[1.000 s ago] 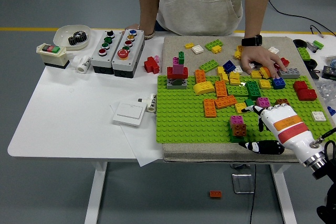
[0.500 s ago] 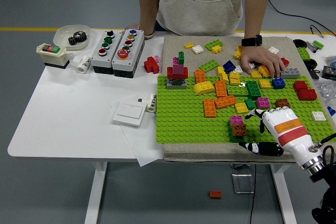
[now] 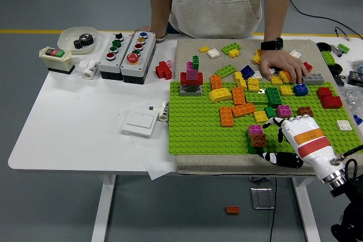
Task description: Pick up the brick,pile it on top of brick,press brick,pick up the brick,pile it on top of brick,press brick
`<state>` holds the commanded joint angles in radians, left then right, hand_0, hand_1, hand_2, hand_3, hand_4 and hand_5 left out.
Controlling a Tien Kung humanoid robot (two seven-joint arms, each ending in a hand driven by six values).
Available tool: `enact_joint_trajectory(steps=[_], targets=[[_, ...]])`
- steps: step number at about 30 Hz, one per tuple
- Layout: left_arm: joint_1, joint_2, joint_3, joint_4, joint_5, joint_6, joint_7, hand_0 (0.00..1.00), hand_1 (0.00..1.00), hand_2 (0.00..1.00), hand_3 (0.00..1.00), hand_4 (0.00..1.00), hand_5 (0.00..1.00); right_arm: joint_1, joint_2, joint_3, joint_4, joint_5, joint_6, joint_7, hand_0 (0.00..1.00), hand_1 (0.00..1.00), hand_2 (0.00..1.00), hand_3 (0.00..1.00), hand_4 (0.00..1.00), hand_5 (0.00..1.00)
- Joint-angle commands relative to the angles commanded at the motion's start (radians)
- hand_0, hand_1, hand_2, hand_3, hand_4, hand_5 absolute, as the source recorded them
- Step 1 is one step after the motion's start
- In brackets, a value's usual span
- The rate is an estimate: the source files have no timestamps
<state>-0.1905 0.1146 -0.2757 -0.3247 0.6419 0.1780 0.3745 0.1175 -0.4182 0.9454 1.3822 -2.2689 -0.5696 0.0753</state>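
Right hand: white with black fingers, it comes in from the 4 o'clock corner. The fingers are spread and hold nothing. The thumb lies low at the mat's near edge, and the other fingers curl above it.
Small stack: a pink brick and a brown brick sit side by side, on top of a green one. It stands on the green plate, just at 9 o'clock from the right hand. I cannot tell if a finger touches it.
Green plate: a big bumpy plate on a grey mat, at the right side of the desk.
Loose bricks: orange bricks, a yellow brick, a dark green brick and a pink brick lie at 12 o'clock from the small stack.
Tall tower: grey at the bottom, then red, then pink and green on top. It stands at the plate's far left corner, at 10 o'clock from the right hand.
Person's hand: it rests on the bricks at the far side of the plate, at 12 o'clock from the right hand. It has a black watch on the wrist.
Red bricks: at 2 o'clock from the right hand, at the plate's right edge.
Button boxes: two grey boxes with coloured buttons, far left on the desk.
White switch: flat on the desk, at 9 o'clock from the plate.
Floor brick: one orange brick lies on the floor under the desk.
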Motion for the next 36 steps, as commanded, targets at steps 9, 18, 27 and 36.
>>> enact_joint_trajectory(steps=[9, 18, 27, 36], targets=[[0.001, 0.0, -0.004, 0.0, 0.009, -0.002, 0.003, 0.859, 0.813, 0.816, 0.621, 0.711, 0.678, 0.014, 0.012, -0.026, -0.043, 0.0, -0.042, 0.011, 0.264, 0.191, 0.259, 0.518, 0.803, 0.28], [0.003, 0.0, -0.007, 0.0, 0.014, -0.004, 0.005, 0.859, 0.814, 0.816, 0.622, 0.711, 0.678, 0.02, 0.018, -0.034, -0.056, 0.0, -0.051, 0.012, 0.269, 0.193, 0.26, 0.53, 0.79, 0.281], [0.0, 0.0, -0.004, 0.0, 0.008, -0.004, 0.004, 0.859, 0.814, 0.818, 0.622, 0.712, 0.68, 0.022, 0.016, -0.035, -0.055, 0.0, -0.052, 0.02, 0.269, 0.194, 0.262, 0.53, 0.778, 0.274], [-0.002, 0.0, 0.0, 0.0, 0.002, -0.003, 0.002, 0.86, 0.814, 0.817, 0.622, 0.715, 0.683, 0.022, 0.01, -0.04, -0.045, 0.0, -0.054, 0.031, 0.266, 0.194, 0.262, 0.515, 0.731, 0.216]])
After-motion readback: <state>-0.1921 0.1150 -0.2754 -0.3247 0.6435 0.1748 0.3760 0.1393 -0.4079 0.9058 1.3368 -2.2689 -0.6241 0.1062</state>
